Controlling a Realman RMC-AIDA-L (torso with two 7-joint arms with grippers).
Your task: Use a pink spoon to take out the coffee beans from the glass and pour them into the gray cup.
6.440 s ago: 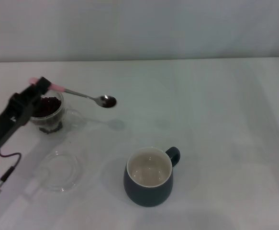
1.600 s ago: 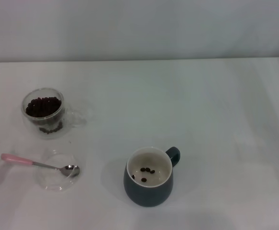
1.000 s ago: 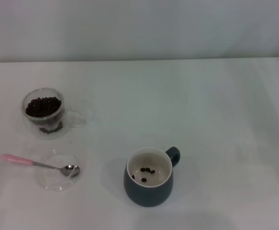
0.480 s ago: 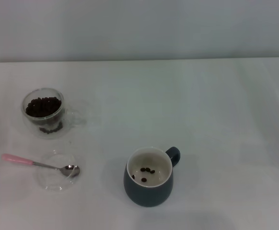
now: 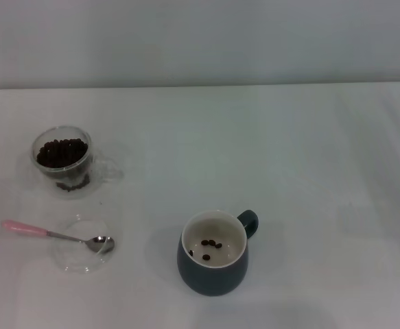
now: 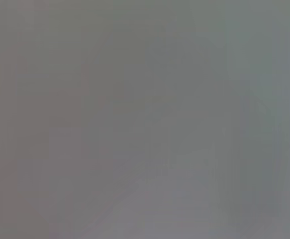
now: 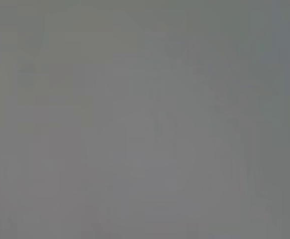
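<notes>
The pink spoon [image 5: 52, 234] lies at the front left of the table, its metal bowl resting in a flat clear glass dish [image 5: 79, 255] and its pink handle pointing left. The glass [image 5: 62, 160] stands behind it at the left, holding a heap of coffee beans [image 5: 61, 152]. The gray cup [image 5: 213, 253] stands at the front centre with five coffee beans [image 5: 210, 248] on its cream inside. Neither gripper shows in the head view. Both wrist views show only plain grey.
The white table [image 5: 289, 171] runs back to a pale wall. The glass's clear handle points right toward the table's middle.
The left gripper held the spoon over the glass 6.4 s ago. By 1.6 s ago the spoon lay on the dish and the cup held beans. The left arm then left the view.
</notes>
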